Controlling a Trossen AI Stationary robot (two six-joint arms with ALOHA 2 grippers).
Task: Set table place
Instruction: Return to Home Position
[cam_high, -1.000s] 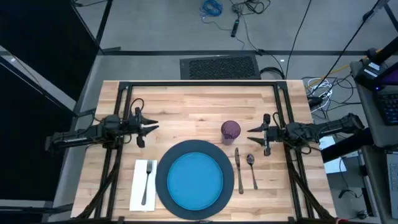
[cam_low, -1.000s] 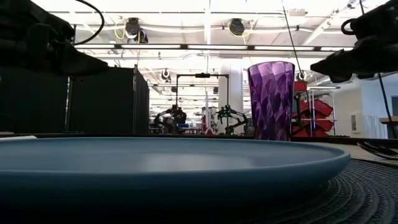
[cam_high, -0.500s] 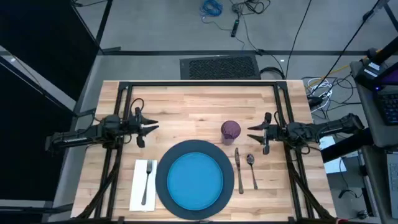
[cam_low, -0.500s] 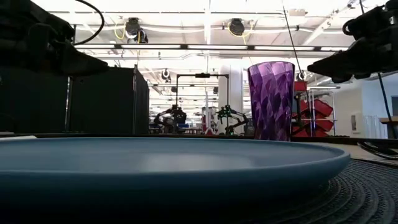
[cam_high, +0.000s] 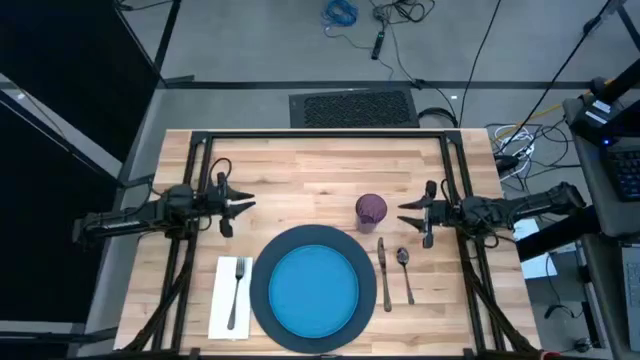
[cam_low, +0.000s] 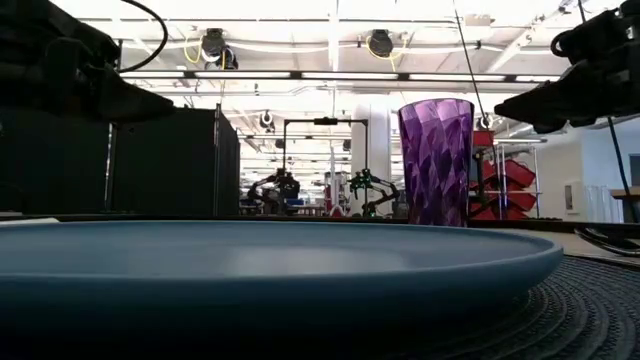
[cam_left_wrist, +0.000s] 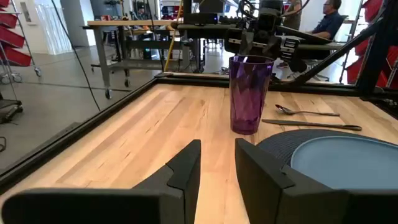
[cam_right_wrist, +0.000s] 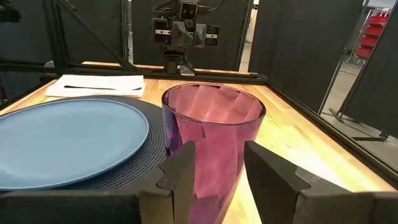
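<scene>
The table place lies on the near half of the table (cam_high: 300, 160). A blue plate (cam_high: 315, 290) sits on a dark grey round charger (cam_high: 262, 262). To its left a fork (cam_high: 238, 290) lies on a white napkin (cam_high: 222, 300). To its right lie a knife (cam_high: 383, 272) and a spoon (cam_high: 405, 270). A purple cup (cam_high: 371, 209) stands upright behind them. My right gripper (cam_high: 405, 213) hovers open, just right of the cup and apart from it. My left gripper (cam_high: 245, 204) hovers open at the left, pointing toward the cup (cam_left_wrist: 250, 93).
Black frame rails (cam_high: 320, 135) run along the table's far side and down both sides under the arms. Bare wood lies between the two grippers and behind the cup. Beyond the table, the wrist views show workbenches and a seated person (cam_left_wrist: 326, 22).
</scene>
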